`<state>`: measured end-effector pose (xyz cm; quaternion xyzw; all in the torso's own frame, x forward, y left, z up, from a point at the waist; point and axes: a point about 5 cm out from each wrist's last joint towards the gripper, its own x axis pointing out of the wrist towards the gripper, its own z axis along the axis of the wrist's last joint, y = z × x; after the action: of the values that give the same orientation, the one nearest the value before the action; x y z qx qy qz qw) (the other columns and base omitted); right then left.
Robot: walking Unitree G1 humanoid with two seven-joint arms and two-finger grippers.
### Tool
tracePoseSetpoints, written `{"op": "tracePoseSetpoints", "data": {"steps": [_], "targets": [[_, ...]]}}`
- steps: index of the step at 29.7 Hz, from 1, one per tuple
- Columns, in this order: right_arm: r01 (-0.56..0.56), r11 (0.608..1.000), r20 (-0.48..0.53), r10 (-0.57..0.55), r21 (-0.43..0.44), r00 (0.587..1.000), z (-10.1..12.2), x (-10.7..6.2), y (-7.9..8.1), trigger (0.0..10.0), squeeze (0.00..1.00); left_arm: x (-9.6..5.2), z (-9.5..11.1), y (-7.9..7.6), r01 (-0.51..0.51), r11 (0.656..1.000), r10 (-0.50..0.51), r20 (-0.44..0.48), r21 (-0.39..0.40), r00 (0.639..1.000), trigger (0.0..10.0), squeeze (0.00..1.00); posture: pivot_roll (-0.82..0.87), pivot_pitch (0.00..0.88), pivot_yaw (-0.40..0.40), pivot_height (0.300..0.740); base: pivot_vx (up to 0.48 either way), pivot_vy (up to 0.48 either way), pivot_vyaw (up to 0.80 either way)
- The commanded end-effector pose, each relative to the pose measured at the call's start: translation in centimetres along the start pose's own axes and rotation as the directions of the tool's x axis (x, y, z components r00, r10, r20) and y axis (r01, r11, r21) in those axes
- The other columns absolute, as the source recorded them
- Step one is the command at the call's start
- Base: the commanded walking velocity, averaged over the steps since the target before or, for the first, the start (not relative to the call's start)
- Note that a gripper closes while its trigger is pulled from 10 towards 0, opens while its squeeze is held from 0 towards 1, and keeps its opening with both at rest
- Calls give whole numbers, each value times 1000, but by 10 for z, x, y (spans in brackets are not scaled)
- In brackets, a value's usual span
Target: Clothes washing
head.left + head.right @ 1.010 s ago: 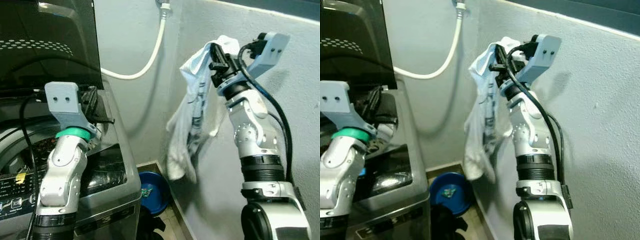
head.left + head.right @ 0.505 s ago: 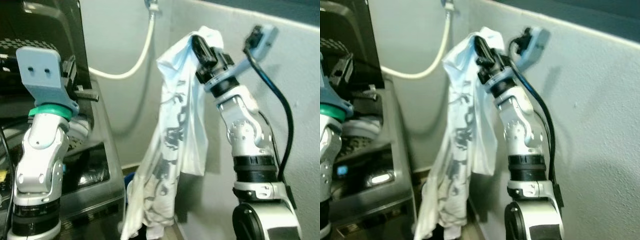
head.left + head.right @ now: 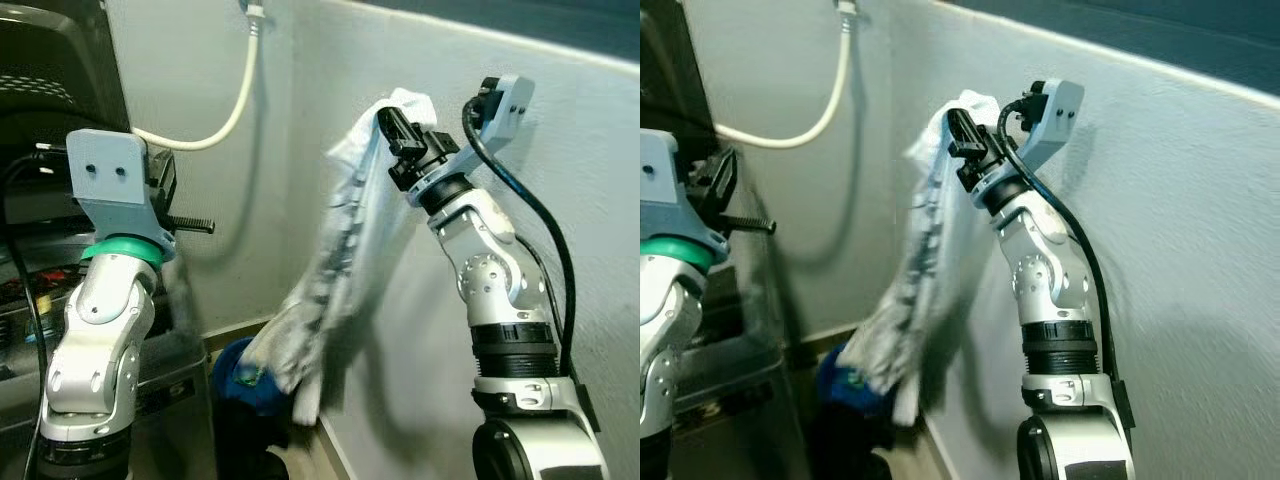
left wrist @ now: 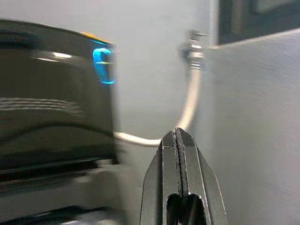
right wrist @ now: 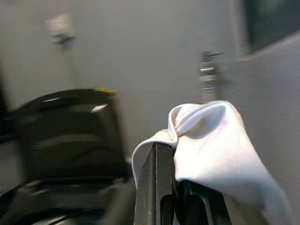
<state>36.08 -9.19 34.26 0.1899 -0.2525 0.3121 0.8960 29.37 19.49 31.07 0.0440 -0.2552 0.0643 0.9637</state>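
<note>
The right arm is raised with its elbow bent, and the right gripper [image 3: 392, 128] is held high beside the pale wall [image 3: 560, 260], its black fingers clamped on a bunched corner of a white printed shirt [image 3: 335, 262]. The shirt hangs down from the grip, blurred, its lower end dangling over a blue basin [image 3: 235, 375] on the floor in the corner. The left arm is lifted in front of the washing machine [image 3: 40, 200], and the left gripper [image 4: 177, 140] has its fingers pressed together on nothing. A white hose [image 3: 215, 125] loops from a wall tap toward the machine
</note>
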Motion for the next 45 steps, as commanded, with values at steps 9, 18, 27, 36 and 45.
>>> {"op": "tracePoseSetpoints", "data": {"steps": [9, 18, 27, 36, 45], "targets": [[-38, 999, 8, 38, -3, 999, 6, 5, 5, 10000, 0, -4, 1, 3, -28, 1000, 28, -14, 0, 1000, 10000, 0, 51, 0, -112, 740, 0, 0, 0], [-36, 999, -15, 36, -2, 999, 0, 6, 5, 10000, 0, -6, -1, 7, -43, 999, 43, -21, 10, 999, 10000, 0, 55, 2, -126, 740, 0, 0, 0], [-20, 1000, -14, 21, 5, 1000, -1, 8, 4, 10000, 0, -5, -1, 9, -27, 999, 28, -37, 30, 999, 10000, 0, 57, 1, -124, 740, 0, 0, 0], [38, 999, 12, -39, 36, 999, 0, 8, -2, 10000, 0, 0, 2, 6, 1, 1000, -1, -27, 32, 1000, 10000, 0, 77, 0, -97, 740, 0, 0, 0], [105, 993, 19, -106, 57, 994, -12, -8, -6, 10000, 0, 11, 1, 5, 58, 998, -57, -52, 20, 997, 10000, 0, 108, 0, 17, 740, 0, 0, 0]]}}
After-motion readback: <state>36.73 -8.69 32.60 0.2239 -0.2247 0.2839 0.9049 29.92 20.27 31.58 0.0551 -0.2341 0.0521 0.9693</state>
